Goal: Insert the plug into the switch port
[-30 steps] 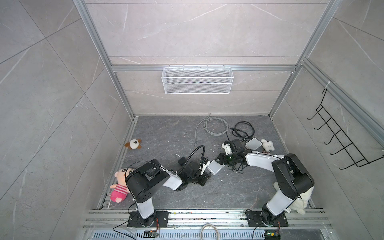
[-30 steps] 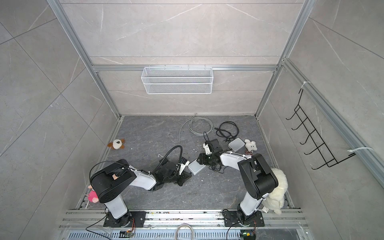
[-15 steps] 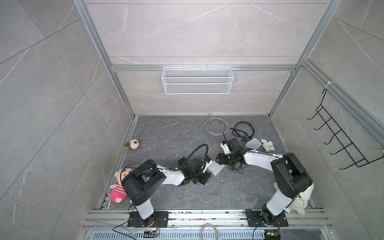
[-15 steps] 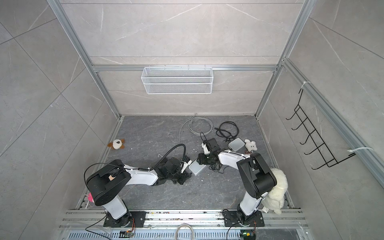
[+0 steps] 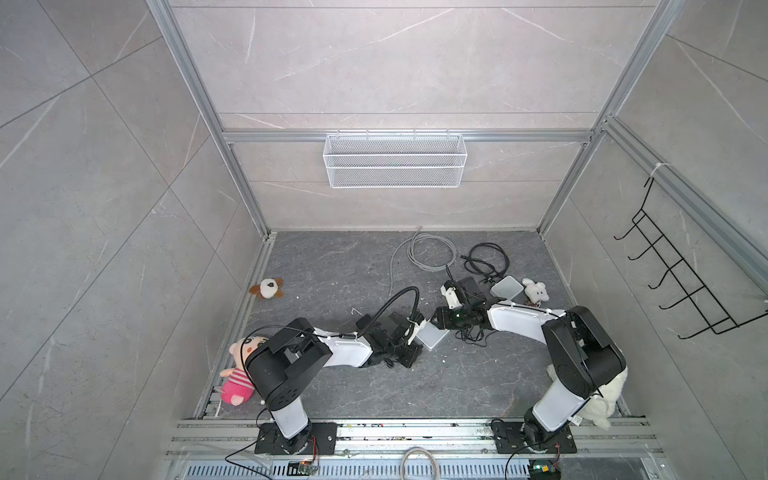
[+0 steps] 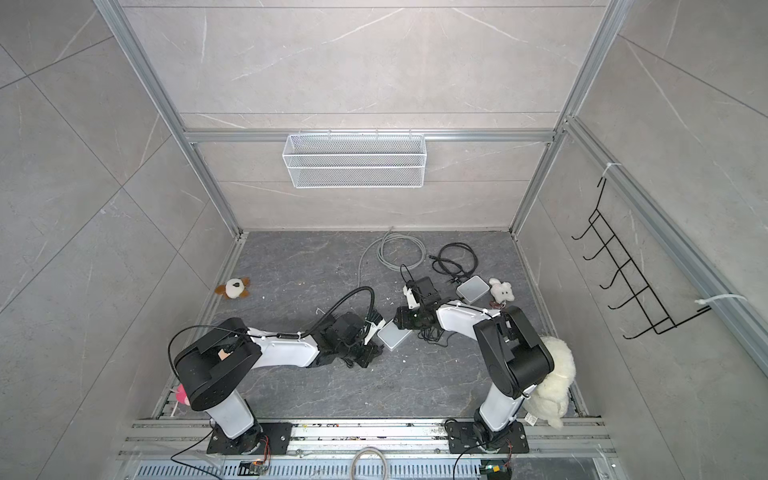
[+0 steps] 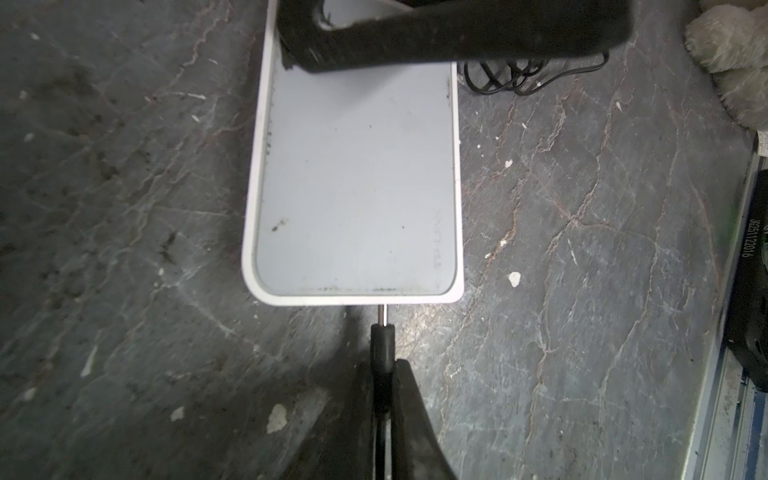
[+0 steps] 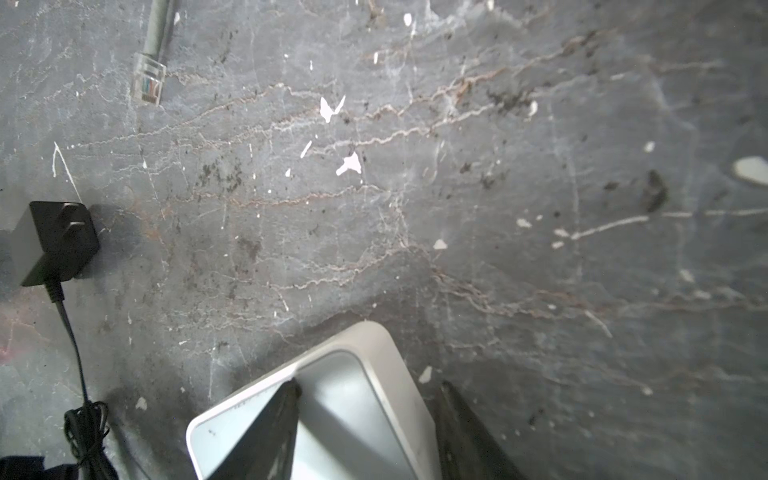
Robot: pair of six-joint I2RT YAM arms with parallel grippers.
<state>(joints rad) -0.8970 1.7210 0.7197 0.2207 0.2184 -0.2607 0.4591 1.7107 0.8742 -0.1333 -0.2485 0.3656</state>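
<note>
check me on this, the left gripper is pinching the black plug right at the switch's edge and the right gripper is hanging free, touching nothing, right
Not quite. The left gripper does pinch the black plug at the switch edge, but the right gripper is not free: the right wrist view shows its jaws straddling the switch's far end.

Two switches (image 5: 432, 335), four plush toys (image 5: 266, 288), two claws (image 5: 417, 329).

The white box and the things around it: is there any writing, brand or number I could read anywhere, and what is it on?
"TP-LINK", faint raised letters along one edge of the white box.
"J6251122016", or close to it, on a dark part at the edge of the left wrist view; the digits are small.
Top views: nothing readable.
</note>
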